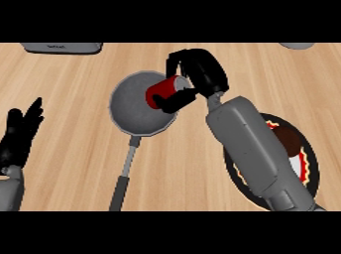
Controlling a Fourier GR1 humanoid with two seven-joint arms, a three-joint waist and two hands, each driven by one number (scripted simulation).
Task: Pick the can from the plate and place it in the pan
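Left hand [18, 134] at left edge, fingers straight, spread, holding nothing. Grey frying pan [133, 106] mid-counter, handle toward lower edge. Red can [161, 92] tilted over pan's right rim, fingers and thumb of right hand [201, 74] curled round it. Dark patterned plate [305, 163] lower right, partly under right forearm.

Light wood-grain counter [71, 89], grey appliance [62, 47] at far edge

Tilted red can [161, 92] over grey pan [135, 106]
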